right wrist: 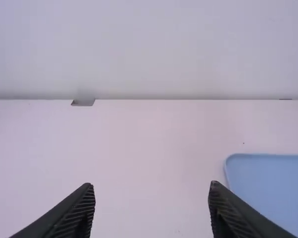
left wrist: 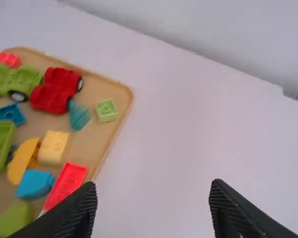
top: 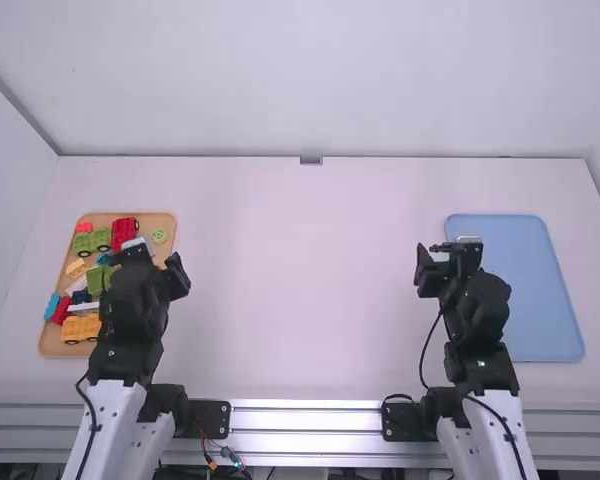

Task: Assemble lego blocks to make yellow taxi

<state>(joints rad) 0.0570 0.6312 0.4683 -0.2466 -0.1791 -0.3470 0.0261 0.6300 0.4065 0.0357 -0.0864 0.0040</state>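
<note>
In the high view my left gripper is over the right part of the wooden tray; a yellow wheeled block lies near the tray's front. In the left wrist view that gripper stands open and holds nothing; the tray holds a red wheeled base, a green wheeled base, a pale yellow block, a yellow curved piece and a red block. My right gripper hangs by the blue tray's left edge; in the right wrist view it is open and unloaded.
The blue tray lies at the table's right, partly behind the right arm. Bare white table spreads between the arms. A wall rises behind the far edge, and a black cable hangs beside the right arm.
</note>
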